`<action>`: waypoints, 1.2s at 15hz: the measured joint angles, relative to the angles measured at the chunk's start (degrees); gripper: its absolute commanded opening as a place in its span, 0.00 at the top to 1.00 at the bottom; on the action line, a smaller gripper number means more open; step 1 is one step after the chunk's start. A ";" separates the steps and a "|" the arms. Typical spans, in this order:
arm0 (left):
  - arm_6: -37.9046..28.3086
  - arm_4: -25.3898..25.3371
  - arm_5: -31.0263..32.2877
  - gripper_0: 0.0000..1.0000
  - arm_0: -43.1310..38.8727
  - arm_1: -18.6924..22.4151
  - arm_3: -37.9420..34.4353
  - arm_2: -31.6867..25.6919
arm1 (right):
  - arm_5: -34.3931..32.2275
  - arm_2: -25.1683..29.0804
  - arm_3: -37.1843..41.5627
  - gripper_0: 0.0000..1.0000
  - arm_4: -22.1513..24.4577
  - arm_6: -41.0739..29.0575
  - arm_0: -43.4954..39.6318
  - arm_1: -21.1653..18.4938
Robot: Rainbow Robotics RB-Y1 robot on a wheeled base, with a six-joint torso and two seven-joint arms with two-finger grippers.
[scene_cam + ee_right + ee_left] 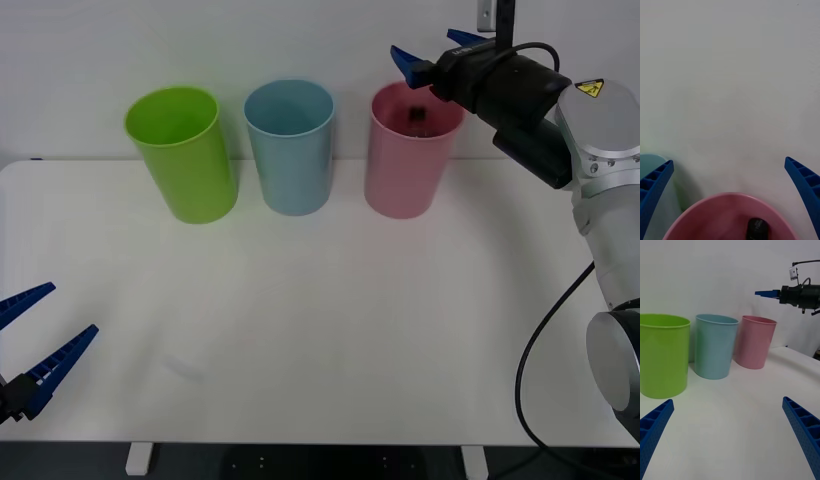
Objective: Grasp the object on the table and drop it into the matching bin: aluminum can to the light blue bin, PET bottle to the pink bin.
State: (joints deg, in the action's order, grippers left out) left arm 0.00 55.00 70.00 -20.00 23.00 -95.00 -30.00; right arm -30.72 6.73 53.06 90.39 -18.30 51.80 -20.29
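The PET bottle (pixel 416 114) lies inside the pink bin (pixel 400 175); its black cap (pixel 757 227) shows near the bin's inner wall in the right wrist view. My right gripper (pixel 428 48) hangs open just above and behind the pink bin's rim (pixel 715 205), holding nothing. The light blue bin (pixel 292 160) stands just left of the pink one. My left gripper (pixel 68 310) is open and empty over the table's (pixel 320 330) front left corner, far from the bins.
A lime green bin (pixel 185 160) stands leftmost in the row along the table's back edge. A white wall rises right behind the bins. The right arm's black cable (pixel 540 350) loops down at the table's right side.
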 measured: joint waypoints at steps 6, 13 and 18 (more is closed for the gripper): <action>0.00 0.00 0.00 0.00 0.00 0.00 0.00 0.00 | -5.84 4.34 1.43 0.00 -0.59 1.41 -1.05 -0.01; 0.00 0.00 0.00 0.00 0.00 0.00 0.00 0.00 | -7.28 4.99 19.92 0.00 -2.59 1.32 -14.14 -0.01; 0.00 0.00 0.00 0.00 0.00 0.00 0.00 0.00 | -10.27 5.15 32.35 0.00 -6.93 2.38 -26.43 -1.18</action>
State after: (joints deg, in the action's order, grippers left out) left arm 0.00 55.00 70.00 -20.00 23.00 -95.00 -30.00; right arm -40.99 11.87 85.41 83.46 -15.92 25.37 -21.47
